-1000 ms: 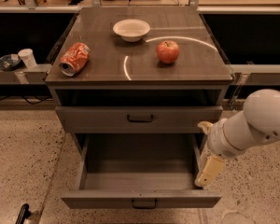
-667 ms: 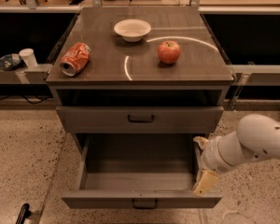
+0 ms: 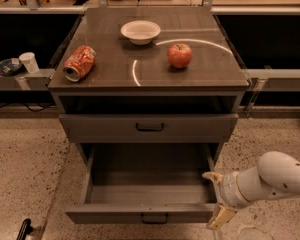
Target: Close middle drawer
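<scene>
The middle drawer (image 3: 115,214) is pulled far out of the grey-brown cabinet, and its shallow box is empty. A small dark handle (image 3: 155,218) sits at the centre of its front. The top drawer (image 3: 150,128) above it is shut. The lowest drawer is hidden under the open one. My gripper (image 3: 214,196) is at the open drawer's front right corner, on the end of a white arm (image 3: 275,176) coming in from the right. It is open and holds nothing. One tan fingertip (image 3: 210,175) is by the drawer's right wall and the other (image 3: 220,217) is by the front panel's end.
On the cabinet top (image 3: 215,74) lie a crushed orange can (image 3: 80,62), a white bowl (image 3: 140,31) and a red apple (image 3: 179,55). A white cup (image 3: 28,62) stands on a ledge at the left. Speckled floor (image 3: 20,159) lies around the cabinet.
My arm and gripper have moved down and toward the camera, from beside the drawer's right wall to its front right corner. The drawer stays open.
</scene>
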